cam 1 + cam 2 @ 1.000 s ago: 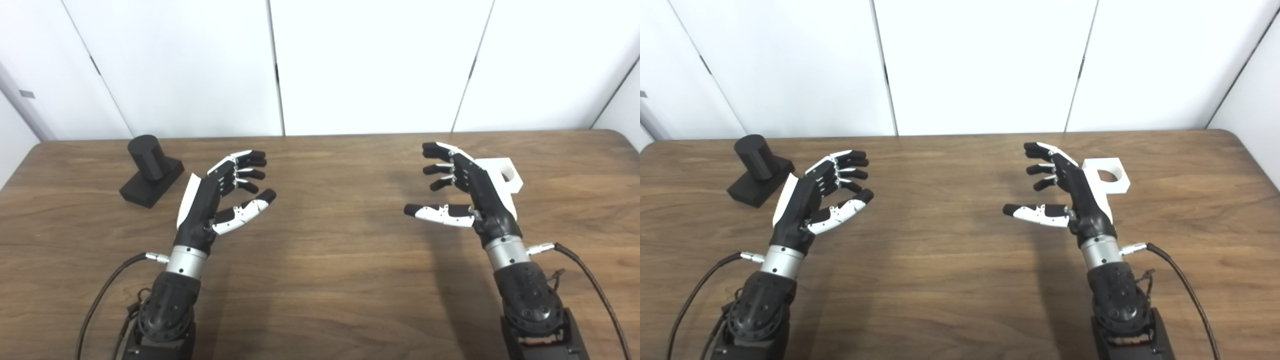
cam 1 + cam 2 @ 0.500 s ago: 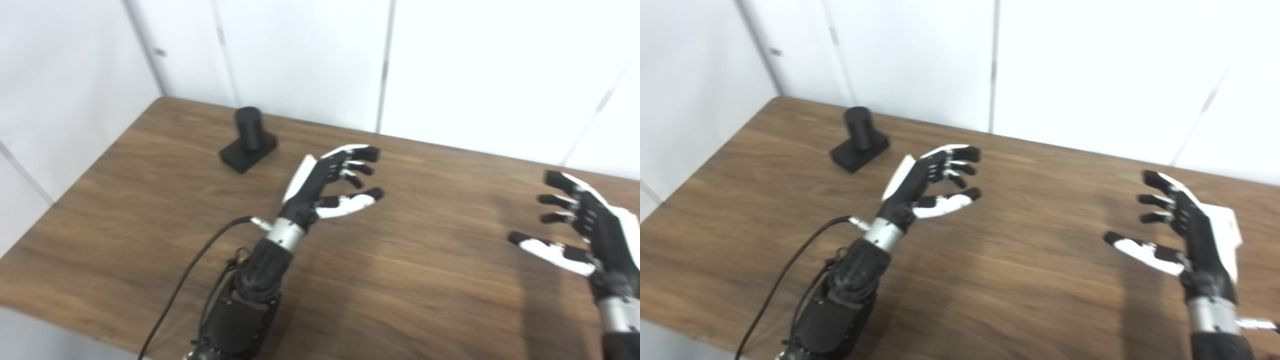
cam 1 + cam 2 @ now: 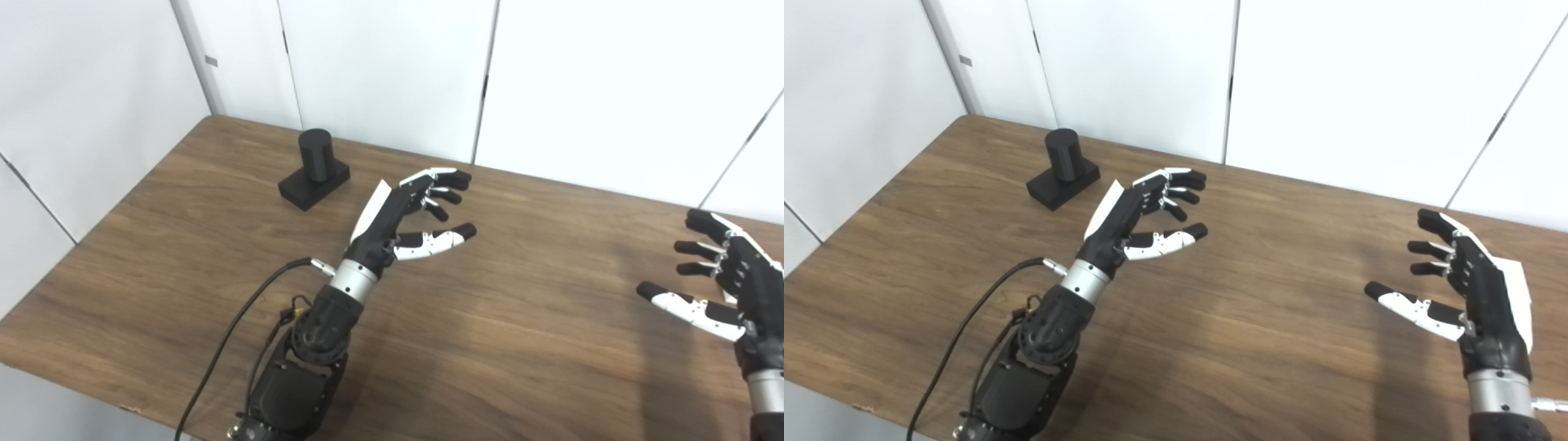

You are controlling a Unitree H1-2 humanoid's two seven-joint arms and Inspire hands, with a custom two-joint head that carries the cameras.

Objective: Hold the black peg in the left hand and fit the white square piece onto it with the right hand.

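The left hand (image 3: pixel 401 217) has its fingers (image 3: pixel 450 179) spread and lightly curled, thumb held apart below them, and it grasps nothing. It hangs above the wooden table (image 3: pixel 520 318), to the right of and nearer than the black peg (image 3: pixel 315 170), which stands upright on its rectangular base toward the far left corner, well apart from the palm. The right hand (image 3: pixel 1464 288) is likewise released, fingers splayed and empty, low at the right of the scene.

By my reading the task is at its first step: nothing is picked up, and the peg has yet to be reached. The next move calls for the left hand to travel far and left, open around the round post (or the base, if that gives a surer hold), and close on it.

The white square piece is the hard part to see. A pale edge shows just behind the right hand in the right eye view, but it may be only the hand's own white back plate; I cannot tell. In the left eye view that hand is cut by the frame edge.
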